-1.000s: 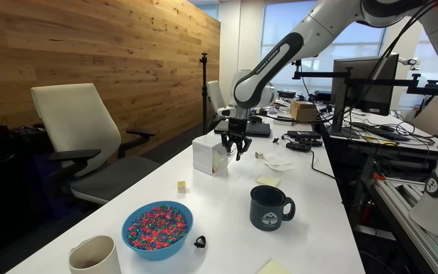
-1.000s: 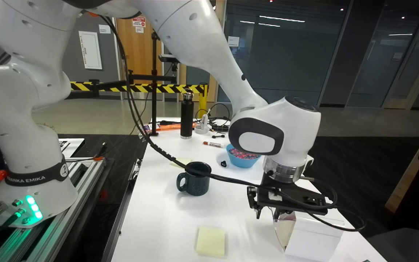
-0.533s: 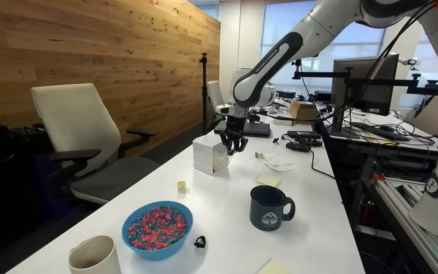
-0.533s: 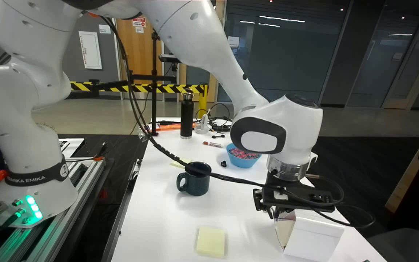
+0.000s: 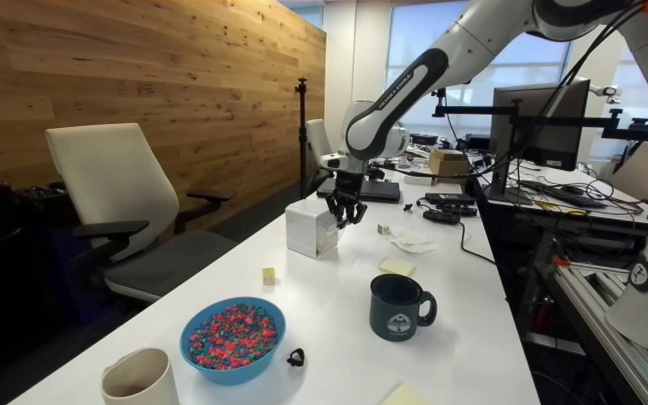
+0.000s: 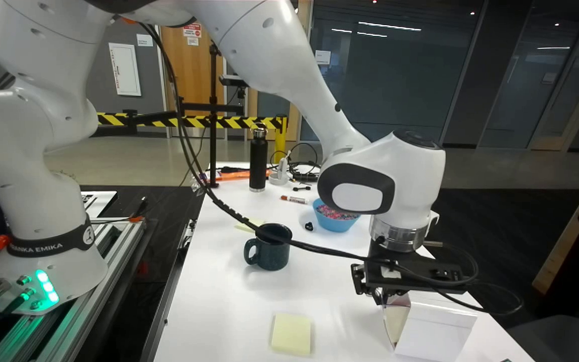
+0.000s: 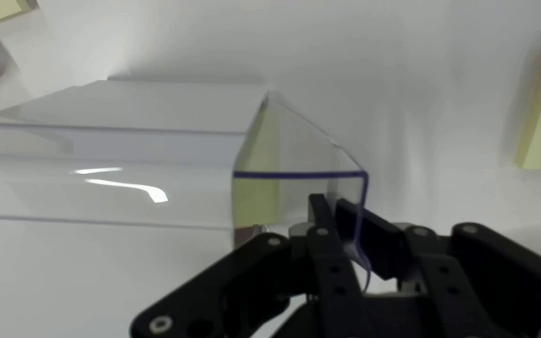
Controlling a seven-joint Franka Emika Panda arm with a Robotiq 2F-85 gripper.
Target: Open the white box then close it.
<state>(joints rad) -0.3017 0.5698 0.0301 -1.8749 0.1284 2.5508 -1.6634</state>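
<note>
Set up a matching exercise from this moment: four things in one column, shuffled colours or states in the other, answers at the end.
Things
1. white box
2. end effector
3. mug
4. bowl

Descriptions
A. blue, holding small multicoloured pieces
B. dark, with a pale emblem
C. squarish, partly transparent
D. black, jaws shut

Pairs: 1-C; 2-D; 3-B; 4-A

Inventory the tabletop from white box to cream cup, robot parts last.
white box: 1, white, beside hand
cubes: at least 2, yellow, whitish, near white box
papers: count unclear, whitish, beside a cube
note pads: at least 2, yellow, flanking mug
mug: 1, dark green, opposite bowl
bowl: 1, blue, beside cup
bits: many, multicoloured, inside bowl
small piece: 1, black, beside bowl
cup: 1, cream, beside bowl
hand: 1, black, by white box
arm: 1, mostly white, overhead
</note>
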